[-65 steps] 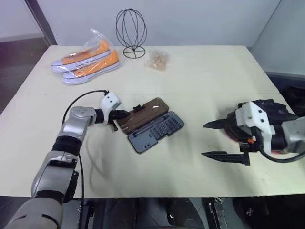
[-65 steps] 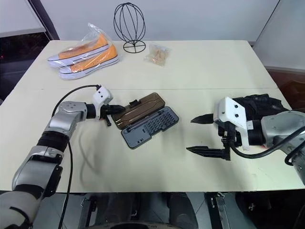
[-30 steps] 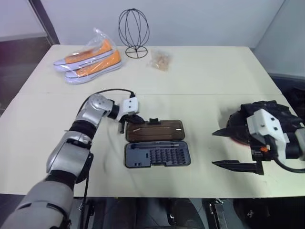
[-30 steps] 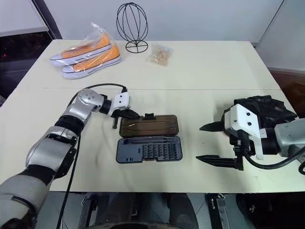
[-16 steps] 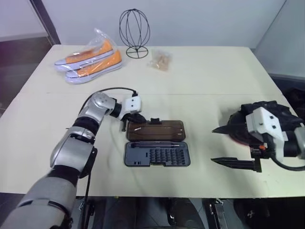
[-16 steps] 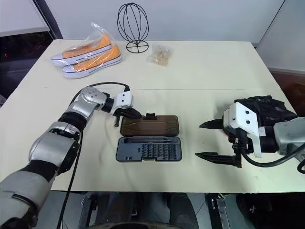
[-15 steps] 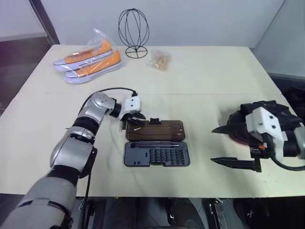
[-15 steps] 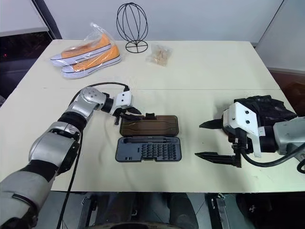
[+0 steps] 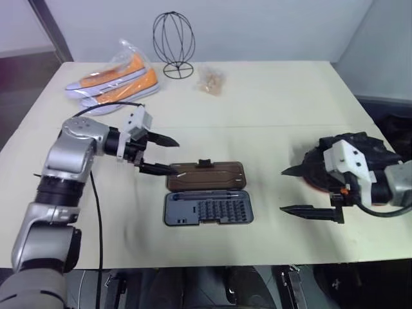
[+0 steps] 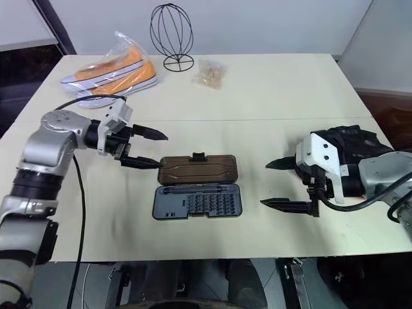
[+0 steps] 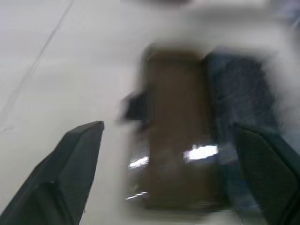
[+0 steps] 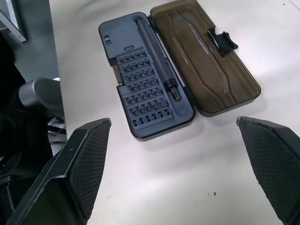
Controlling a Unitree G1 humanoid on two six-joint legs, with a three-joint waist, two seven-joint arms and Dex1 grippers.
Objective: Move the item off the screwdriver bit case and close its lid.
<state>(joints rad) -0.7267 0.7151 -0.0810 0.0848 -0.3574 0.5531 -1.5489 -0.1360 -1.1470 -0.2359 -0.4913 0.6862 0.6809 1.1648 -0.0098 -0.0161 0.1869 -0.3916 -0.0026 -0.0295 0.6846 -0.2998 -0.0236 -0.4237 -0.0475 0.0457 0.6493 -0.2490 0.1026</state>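
One half of the job looks done: the bit case (image 10: 196, 201) has nothing on top of it, and the boxing mitt (image 10: 351, 145) sits well apart at the right side of the table (image 10: 270, 84), behind the right arm. The other half is left. The case lies flat and open near the table's front middle, its tray of bits toward the near edge and the brown lid (image 10: 199, 169) folded back on the far side, latch tab pointing away. The lid is not yet swung over the tray.

The left gripper (image 10: 147, 148) has its fingers spread wide and holds nothing; it hangs just beside the lid's left end, with the lower fingertip close to that corner, though I cannot tell whether it touches. The right gripper (image 10: 277, 185) is also spread wide and empty, between case and mitt, touching neither.
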